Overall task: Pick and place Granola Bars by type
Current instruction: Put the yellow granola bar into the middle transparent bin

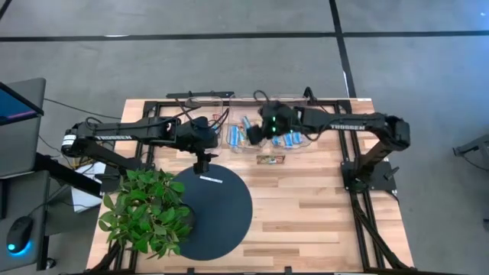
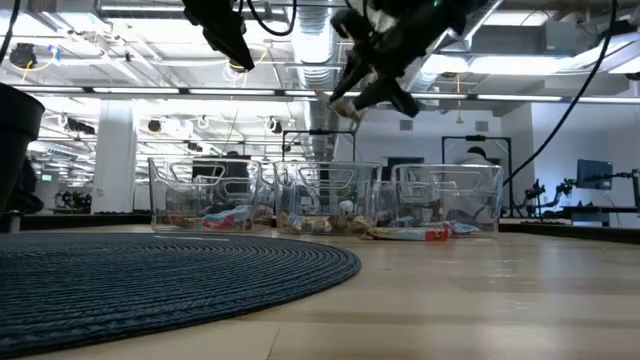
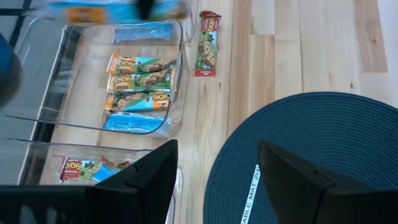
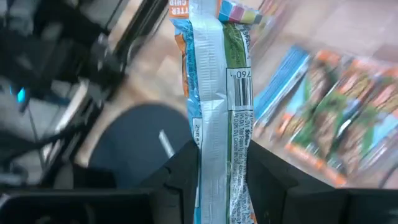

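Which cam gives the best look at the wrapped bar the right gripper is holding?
Right wrist view: the silvery-seamed wrapped granola bar fills the picture, clamped between the right gripper fingers, barcode showing. Low view shows only a pale end below the raised gripper. In the high view the arm hides it; the left wrist view misses it.

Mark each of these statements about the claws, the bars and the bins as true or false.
1. The right claw holds a granola bar. True.
2. The left claw grips a bar. False: it is open and empty, above the dark round mat.
3. One bar lies on the table outside the clear bins. True.
4. The potted plant stands inside a bin. False: it stands at the mat's edge.
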You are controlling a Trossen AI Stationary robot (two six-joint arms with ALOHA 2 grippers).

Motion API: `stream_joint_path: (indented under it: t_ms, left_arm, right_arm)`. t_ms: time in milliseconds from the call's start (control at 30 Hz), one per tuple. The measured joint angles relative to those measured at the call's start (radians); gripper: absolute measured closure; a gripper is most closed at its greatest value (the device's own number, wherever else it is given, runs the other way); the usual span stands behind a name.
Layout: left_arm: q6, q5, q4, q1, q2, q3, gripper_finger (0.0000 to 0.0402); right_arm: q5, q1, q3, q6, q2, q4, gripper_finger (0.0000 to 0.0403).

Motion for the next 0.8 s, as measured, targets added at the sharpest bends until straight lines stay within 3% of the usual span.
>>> stream_joint_path:
  t_ms: [333,633,800]
  left_arm:
    - [-0.027,0.000,0.000,0.000,0.000,0.000,0.0187]
    - [-0.039,0.000,0.001,0.000,0.000,0.000,0.0187]
    - [-0.039,0.000,0.022,0.000,0.000,0.000,0.0187]
  right_arm:
    - [-0.126,-0.123,0.000,0.032,0.135,0.104,0.0296]
    - [-0.080,-0.139,0.028,-0.059,0.158,0.125,0.0293]
    - [-0.053,-0.159,0.051,-0.111,0.151,0.127,0.0268]
